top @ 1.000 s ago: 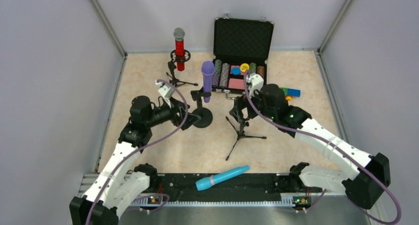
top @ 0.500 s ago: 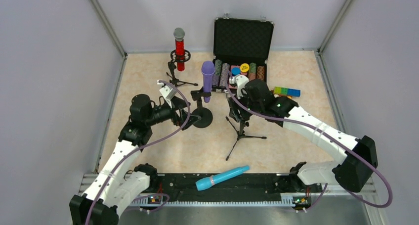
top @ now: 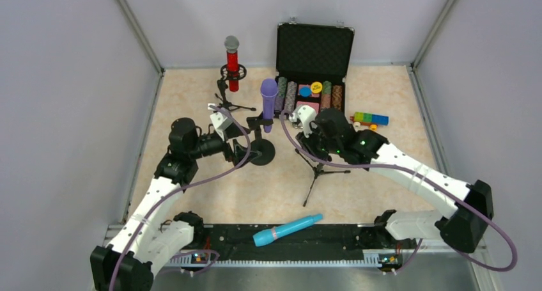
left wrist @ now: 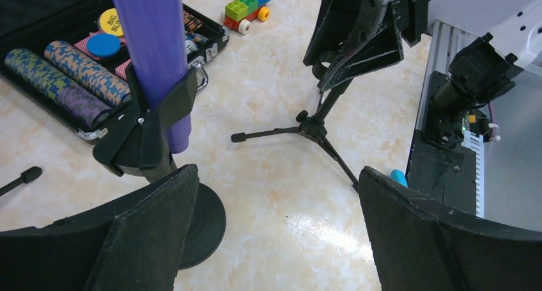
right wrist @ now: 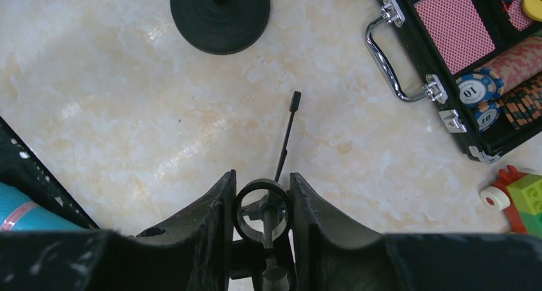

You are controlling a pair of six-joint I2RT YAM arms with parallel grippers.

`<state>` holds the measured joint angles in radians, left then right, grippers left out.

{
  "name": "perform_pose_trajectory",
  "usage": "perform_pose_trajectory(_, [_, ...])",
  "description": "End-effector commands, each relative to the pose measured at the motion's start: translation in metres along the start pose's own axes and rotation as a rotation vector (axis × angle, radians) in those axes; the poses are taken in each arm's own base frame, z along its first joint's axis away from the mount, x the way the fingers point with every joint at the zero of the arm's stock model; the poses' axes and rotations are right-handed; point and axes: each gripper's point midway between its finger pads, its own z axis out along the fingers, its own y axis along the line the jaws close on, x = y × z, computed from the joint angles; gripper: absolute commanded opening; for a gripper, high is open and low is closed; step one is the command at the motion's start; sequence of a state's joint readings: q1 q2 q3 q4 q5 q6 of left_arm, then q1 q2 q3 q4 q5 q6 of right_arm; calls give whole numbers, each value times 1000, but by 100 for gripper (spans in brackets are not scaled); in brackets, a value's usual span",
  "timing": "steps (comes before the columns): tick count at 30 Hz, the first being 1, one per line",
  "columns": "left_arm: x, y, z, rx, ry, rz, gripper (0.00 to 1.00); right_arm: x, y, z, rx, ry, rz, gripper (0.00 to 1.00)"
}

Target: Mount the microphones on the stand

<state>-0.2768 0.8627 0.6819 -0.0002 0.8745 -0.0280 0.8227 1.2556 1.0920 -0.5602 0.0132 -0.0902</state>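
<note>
The red microphone (top: 231, 61) stands in a tripod stand at the back. The purple microphone (top: 268, 104) (left wrist: 153, 48) sits clipped upright in a round-base stand (top: 261, 151) (left wrist: 201, 220). The turquoise microphone (top: 287, 229) (right wrist: 25, 208) lies on the black rail at the near edge. My right gripper (top: 313, 141) (right wrist: 261, 195) is shut on the ring clip (right wrist: 261, 203) atop an empty tripod stand (top: 317, 169) (left wrist: 319, 121). Just left of the round base, my left gripper (top: 240, 151) (left wrist: 278, 227) is open and holds nothing.
An open black case (top: 314, 48) (right wrist: 409, 54) with poker chips and cards stands at the back. A toy car of coloured bricks (top: 369, 119) (left wrist: 249, 1) (right wrist: 518, 198) lies to its right. Grey walls close in the table on three sides.
My right arm swung left and its jaws closed on the tripod stand's ring clip; the stand's legs shifted slightly right. My left gripper turned a little beside the round base, still open.
</note>
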Motion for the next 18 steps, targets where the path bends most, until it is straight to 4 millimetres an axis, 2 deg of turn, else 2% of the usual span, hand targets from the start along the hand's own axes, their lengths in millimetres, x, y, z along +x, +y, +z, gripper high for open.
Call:
perform_pose_trajectory(1, [-22,-12,2,86,-46,129,99,-29,-4,-26,14,-174,-102,38])
perform_pose_trajectory(7, [-17,-19,3,127,-31,160,99,-48,-3,-36,19,-279,-52,67])
perform_pose_trajectory(16, [8,-35,7,176,60,130,99,-77,4,-51,-20,-412,36,98])
perform_pose_trajectory(18, [18,-41,10,180,91,133,99,-80,2,-56,-12,-434,58,99])
